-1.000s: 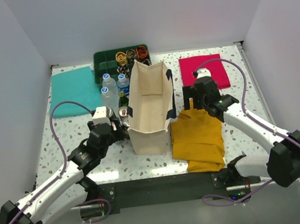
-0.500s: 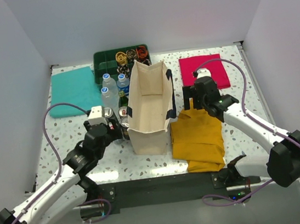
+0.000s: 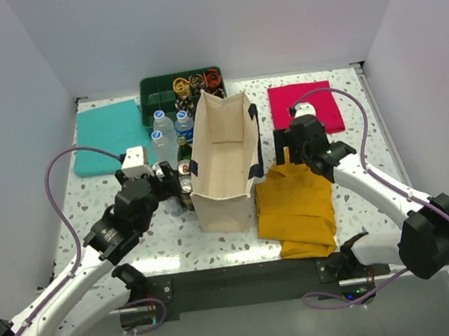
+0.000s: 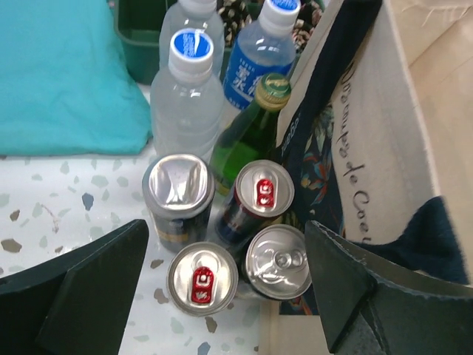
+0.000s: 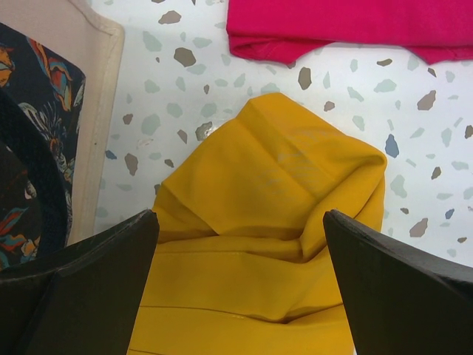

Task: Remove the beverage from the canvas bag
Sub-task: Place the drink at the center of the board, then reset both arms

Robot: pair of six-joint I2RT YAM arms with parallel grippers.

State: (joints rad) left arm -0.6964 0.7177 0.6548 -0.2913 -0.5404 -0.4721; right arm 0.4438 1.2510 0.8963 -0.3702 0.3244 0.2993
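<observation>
The left fingers [image 4: 89,296] are spread wide and grasping nothing, hanging right over a cluster of four cans [image 4: 202,277] on the tabletop [image 4: 44,192], just beside the canvas bag [image 3: 222,164]. In the left wrist view the cans sit between the two fingers and below them. The plain silver-topped can [image 4: 277,260] is nearest the bag-side finger; whether that finger brushes it, I cannot tell. Behind the cans stand a green bottle [image 4: 255,126] and the water bottles [image 4: 188,89]. So the drinks are out on the tabletop against the bag's outer wall, not inside it.

My read: this is the letting-go step, a beverage set down and freed. From above, the bag's mouth gapes, and what shows of its inside looks like bare cream cloth, though the bottom is hard to make out.

Next call: lift the left arm straight up, clear of the can tops without nudging that tight cluster. On the other side, the right fingers [image 5: 399,281] are apart too, empty, hovering above the mustard cloth [image 5: 273,222].
</observation>
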